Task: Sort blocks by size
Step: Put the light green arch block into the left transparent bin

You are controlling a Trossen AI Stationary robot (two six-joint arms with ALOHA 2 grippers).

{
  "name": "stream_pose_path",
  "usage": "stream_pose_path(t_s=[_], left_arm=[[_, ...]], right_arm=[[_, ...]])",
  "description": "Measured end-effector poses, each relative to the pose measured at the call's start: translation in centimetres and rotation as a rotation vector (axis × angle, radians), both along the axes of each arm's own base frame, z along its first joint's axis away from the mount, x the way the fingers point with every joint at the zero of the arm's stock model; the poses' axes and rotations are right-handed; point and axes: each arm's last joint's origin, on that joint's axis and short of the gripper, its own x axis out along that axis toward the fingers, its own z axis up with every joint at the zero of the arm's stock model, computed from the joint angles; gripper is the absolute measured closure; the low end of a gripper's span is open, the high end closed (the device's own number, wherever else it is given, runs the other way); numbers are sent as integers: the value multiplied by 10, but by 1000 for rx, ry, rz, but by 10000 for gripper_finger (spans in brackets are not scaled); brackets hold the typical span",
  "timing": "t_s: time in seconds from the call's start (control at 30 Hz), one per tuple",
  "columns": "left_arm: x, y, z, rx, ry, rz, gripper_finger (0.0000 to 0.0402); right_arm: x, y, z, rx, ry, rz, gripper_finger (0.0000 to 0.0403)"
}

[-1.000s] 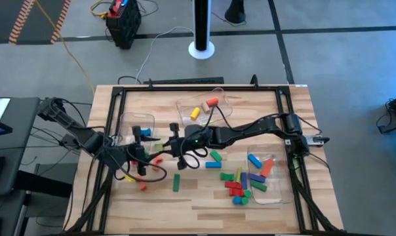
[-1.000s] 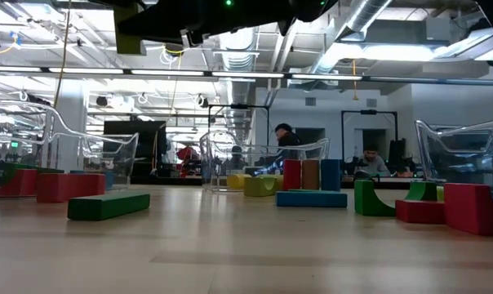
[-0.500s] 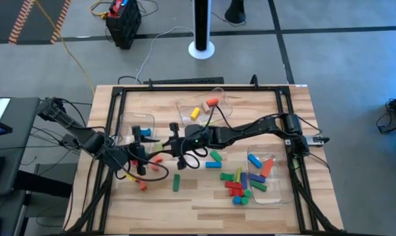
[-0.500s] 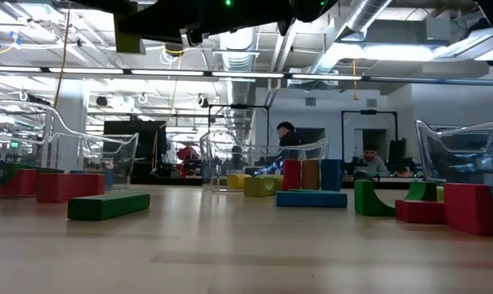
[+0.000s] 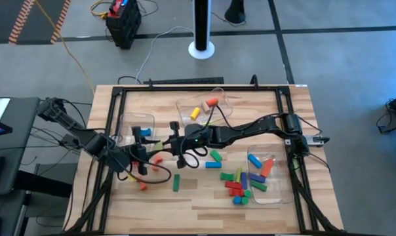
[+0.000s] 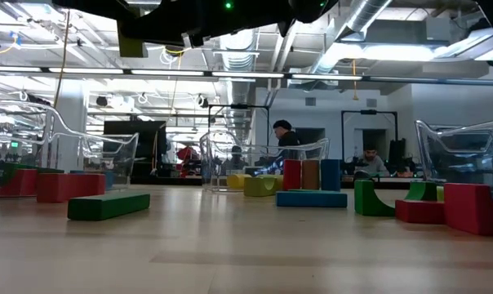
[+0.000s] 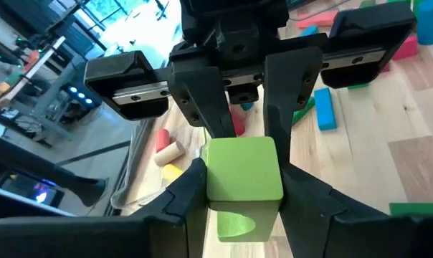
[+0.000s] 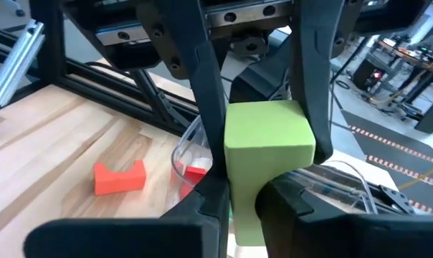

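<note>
Two end effectors grip one light-green arch block — red arch block point(image 8: 120, 177) beyond.

Table point(image 5: 204, 200) seen from above: three bins point(image 5: 205, 108) at 9, 12 and 3 o'clock; loose blocks point(image 5: 176, 182) between them (mostly toward 6).

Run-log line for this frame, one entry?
stage: handover | right gripper: shut on green block | left gripper: shut on same block

Matt green block point(image 7: 243, 177); pale wood table point(image 5: 204, 196); clear plastic bins point(image 5: 267, 178).
</note>
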Motion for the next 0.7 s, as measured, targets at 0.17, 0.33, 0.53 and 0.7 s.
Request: stream_pose_path(t_s=[0.17,0.33,0.53,0.7], left_arm=[[-5,3,5,7,-11,-9,270],[-13,9,11,-6,-37,-3,270],[-26,18,13,-20,-33,24,270],[-39,28,5,-44,37,73,270]], right_arm=[[0,-1,1,5,2,-34,298],[-4,-2,6,-1,17,-58,247],[-14,-4,12,-40,113,-127,176],[-26,-7,19,-47,197,-181,155]])
